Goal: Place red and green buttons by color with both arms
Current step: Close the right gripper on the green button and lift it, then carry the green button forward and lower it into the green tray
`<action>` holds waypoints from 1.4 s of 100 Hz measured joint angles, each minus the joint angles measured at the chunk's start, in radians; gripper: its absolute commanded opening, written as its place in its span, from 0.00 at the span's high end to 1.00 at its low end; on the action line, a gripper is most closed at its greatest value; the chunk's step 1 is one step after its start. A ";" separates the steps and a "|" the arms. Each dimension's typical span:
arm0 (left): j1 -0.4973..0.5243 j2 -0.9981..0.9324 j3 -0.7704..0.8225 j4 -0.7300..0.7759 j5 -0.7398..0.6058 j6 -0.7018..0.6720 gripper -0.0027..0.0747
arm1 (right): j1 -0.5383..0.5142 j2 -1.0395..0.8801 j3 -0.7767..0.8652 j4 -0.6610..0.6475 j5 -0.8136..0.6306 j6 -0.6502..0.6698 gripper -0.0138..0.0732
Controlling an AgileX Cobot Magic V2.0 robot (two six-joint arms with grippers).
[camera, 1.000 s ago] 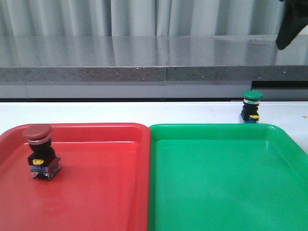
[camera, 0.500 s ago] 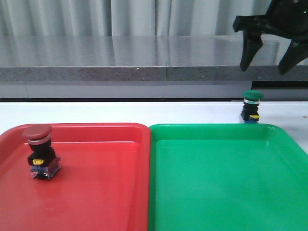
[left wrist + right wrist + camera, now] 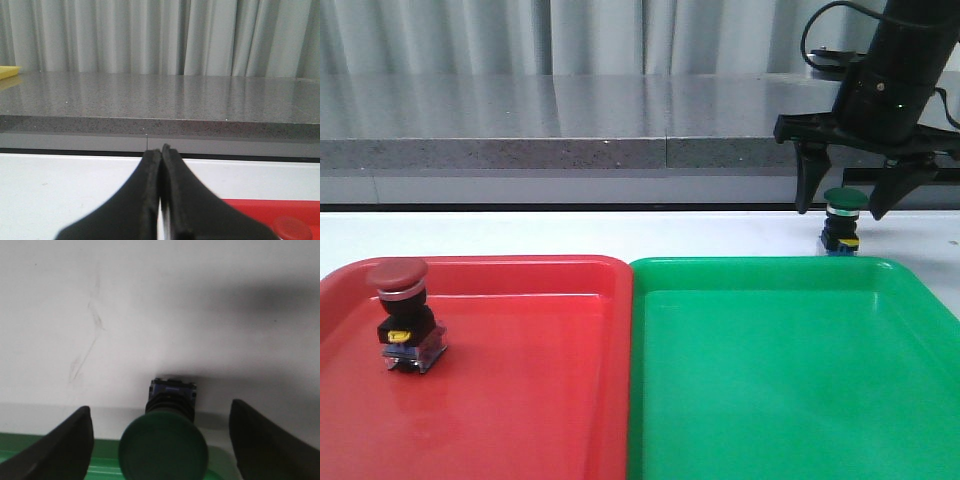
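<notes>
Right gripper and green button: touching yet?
Apart. Right wrist view shows the right gripper open, white table visible between each finger and the green button.

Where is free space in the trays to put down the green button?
The green tray is bare across its whole floor. In the red tray, only the far-left part is taken, by the red button. Crowded: around the green button, between the right gripper fingers.

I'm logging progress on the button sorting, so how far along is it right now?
Done: the red button stands in the red tray, and the left gripper is shut and empty. In hand: the right gripper, jaws open, straddles the green button on the white table without gripping it. Left: grasp it and set it in the green tray.
</notes>
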 measured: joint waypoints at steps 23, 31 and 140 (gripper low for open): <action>0.000 0.000 0.000 0.000 0.000 0.000 0.99 | 0.000 0.013 -0.009 -0.004 0.019 0.000 0.57; 0.000 0.000 0.000 0.000 0.000 0.000 0.99 | 0.000 0.013 -0.009 -0.004 0.019 0.002 0.63; 0.000 0.000 0.000 0.000 0.000 0.000 0.99 | 0.384 -0.406 0.436 -0.146 -0.043 0.268 0.64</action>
